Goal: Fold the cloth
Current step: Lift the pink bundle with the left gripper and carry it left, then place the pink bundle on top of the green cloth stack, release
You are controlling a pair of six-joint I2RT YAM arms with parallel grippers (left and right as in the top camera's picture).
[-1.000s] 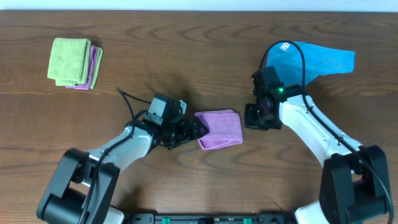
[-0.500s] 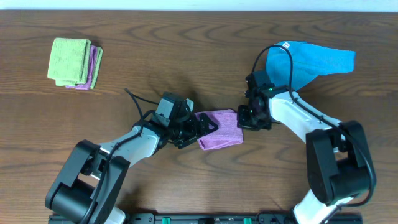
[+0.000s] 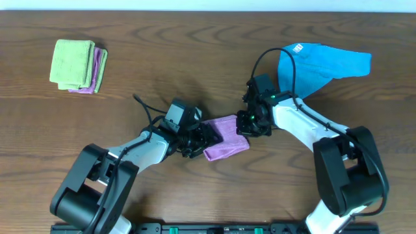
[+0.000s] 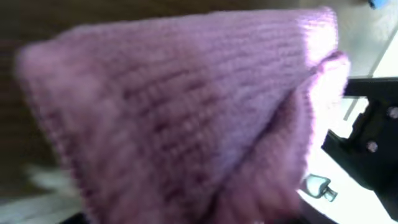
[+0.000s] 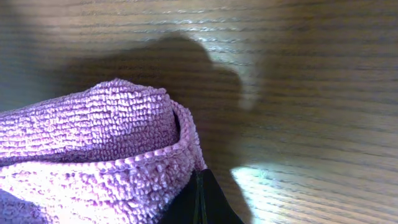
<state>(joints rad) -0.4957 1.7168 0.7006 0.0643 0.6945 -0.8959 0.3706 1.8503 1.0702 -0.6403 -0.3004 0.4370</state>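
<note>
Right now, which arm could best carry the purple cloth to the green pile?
Probably left: the left claw is at the purple cloth, on the side nearer the green pile. The right claw is farther away.

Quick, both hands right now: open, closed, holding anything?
Left hand: cannot be told; the purple cloth hides its fingers.
Right hand: closed and empty, against the purple cloth's edge.

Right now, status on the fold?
Left claw and right claw at purple cloth, grip unclear. Cloth folded, bunched between them. Blue cloth lies apart.
</note>
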